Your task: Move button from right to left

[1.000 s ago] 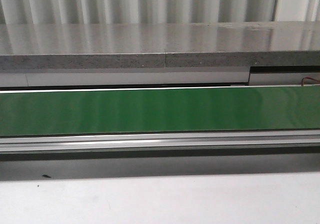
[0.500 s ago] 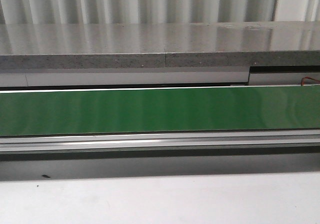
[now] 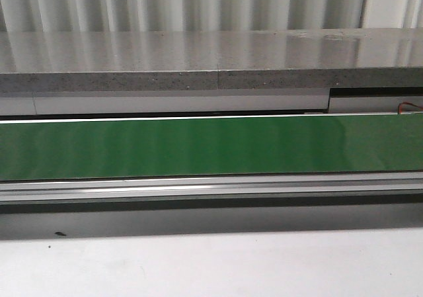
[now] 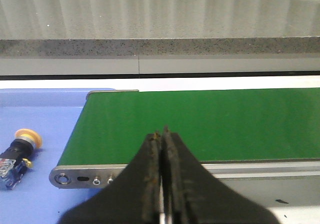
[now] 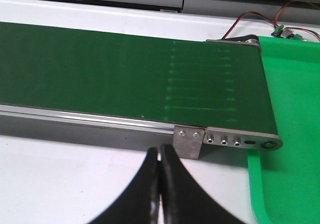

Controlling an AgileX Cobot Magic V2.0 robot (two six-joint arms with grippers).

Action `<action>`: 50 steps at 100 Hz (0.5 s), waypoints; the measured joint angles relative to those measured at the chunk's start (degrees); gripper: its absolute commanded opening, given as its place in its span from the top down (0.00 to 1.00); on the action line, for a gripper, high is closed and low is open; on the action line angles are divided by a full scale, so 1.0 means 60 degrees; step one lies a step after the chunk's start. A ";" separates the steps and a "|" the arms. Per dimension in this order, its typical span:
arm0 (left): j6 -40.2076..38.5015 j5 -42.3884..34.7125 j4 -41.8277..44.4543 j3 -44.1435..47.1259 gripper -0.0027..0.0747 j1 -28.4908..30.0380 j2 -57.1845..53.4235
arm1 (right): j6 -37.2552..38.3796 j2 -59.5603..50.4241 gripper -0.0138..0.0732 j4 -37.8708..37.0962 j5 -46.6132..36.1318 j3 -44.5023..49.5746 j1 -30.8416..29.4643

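Note:
The button (image 4: 16, 154) with its yellow cap, black collar and blue-and-clear block lies on its side on the blue tray (image 4: 45, 114), shown only in the left wrist view, off the end of the green belt (image 4: 200, 124). My left gripper (image 4: 161, 133) is shut and empty, over the belt's near edge, apart from the button. My right gripper (image 5: 160, 151) is shut and empty above the white table, in front of the belt's other end (image 5: 150, 79). Neither gripper shows in the front view, which holds only the empty belt (image 3: 211, 145).
A green tray (image 5: 290, 114) lies past the belt's end in the right wrist view, with red and black wires and a small connector (image 5: 282, 30) behind it. A grey speckled ledge (image 3: 211, 62) runs behind the belt. The belt's metal frame (image 3: 211, 188) borders the white table (image 3: 211, 264).

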 measured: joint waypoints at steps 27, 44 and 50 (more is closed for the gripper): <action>0.0000 0.0000 0.0000 0.0000 0.99 0.0000 0.0000 | 0.0000 0.0000 0.92 0.0000 0.0000 0.0000 0.0000; 0.0000 0.0000 0.0000 0.0000 0.99 0.0000 0.0000 | 0.0000 -0.0292 0.92 -0.0093 -0.0212 0.0198 -0.0074; 0.0000 0.0000 0.0000 0.0000 0.99 0.0000 0.0000 | 0.0000 -0.0677 0.92 -0.0507 -0.0549 0.0438 -0.0230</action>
